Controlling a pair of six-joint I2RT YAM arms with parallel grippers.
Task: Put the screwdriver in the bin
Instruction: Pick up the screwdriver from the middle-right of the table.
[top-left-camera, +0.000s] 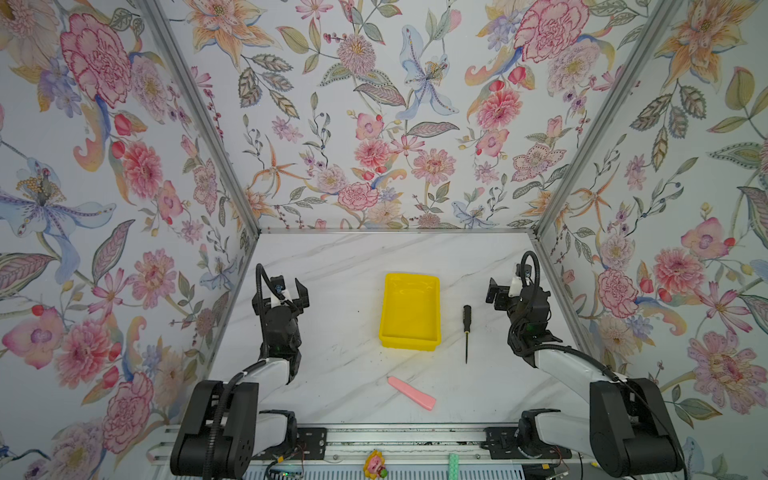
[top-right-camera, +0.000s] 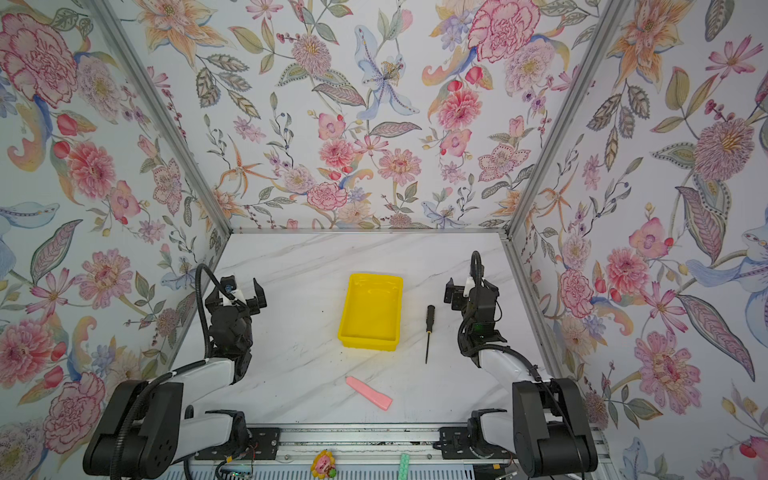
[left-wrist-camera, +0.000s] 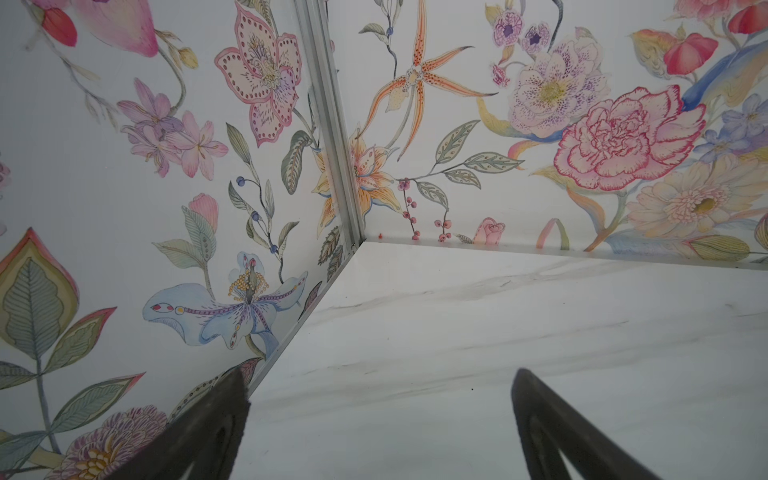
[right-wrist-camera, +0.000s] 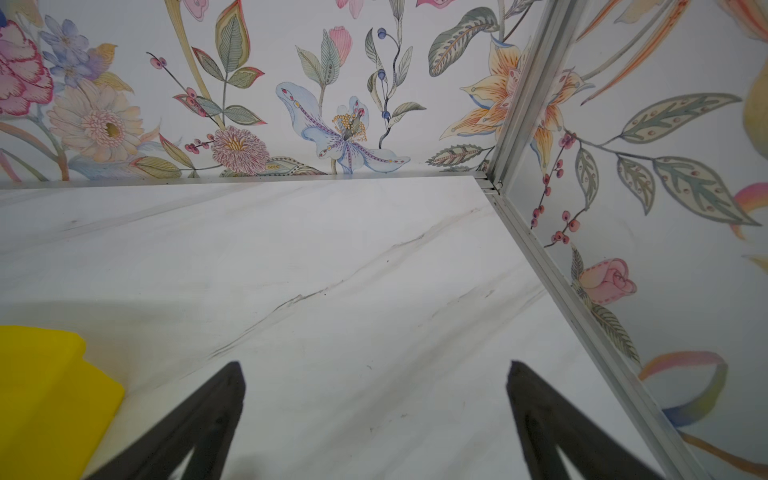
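Marble tabletop (top-left-camera: 332, 257): screwdriver (top-left-camera: 467, 332) just beside yellow bin (top-left-camera: 409, 343); pink stick (top-left-camera: 411, 393) apart.

The bin (top-left-camera: 409, 344) is glossy yellow plastic. The screwdriver (top-left-camera: 467, 328) has a matt black handle and a thin dark metal shaft. The tabletop (top-left-camera: 332, 374) is smooth, marble-patterned white. The corner post (left-wrist-camera: 332, 124) is dull silver metal.

Left claw (left-wrist-camera: 379, 374) spread, right claw (right-wrist-camera: 374, 365) spread
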